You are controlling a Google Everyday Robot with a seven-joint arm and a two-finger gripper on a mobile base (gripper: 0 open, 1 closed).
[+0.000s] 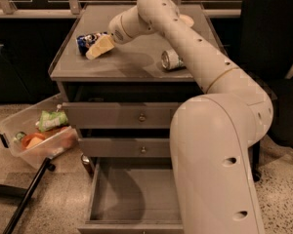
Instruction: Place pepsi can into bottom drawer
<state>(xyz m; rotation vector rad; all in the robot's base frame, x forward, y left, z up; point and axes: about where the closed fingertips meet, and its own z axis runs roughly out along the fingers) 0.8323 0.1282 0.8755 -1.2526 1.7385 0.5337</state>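
The pepsi can (87, 39) lies on its side at the back left of the grey cabinet top (132, 67). It is dark blue with red and white marks. My gripper (99, 47) reaches over the top from the right and sits right against the can's near right side, covering part of it. The bottom drawer (132, 196) is pulled open below, and its flat grey floor is bare. My arm's big lower link covers the drawer's right part.
A silver can (171, 60) lies on its side at the right of the cabinet top. The two upper drawers (141, 116) with round knobs are shut. A clear plastic bin (36, 135) of snacks leans on the floor at left. A dark chair (276, 57) stands at right.
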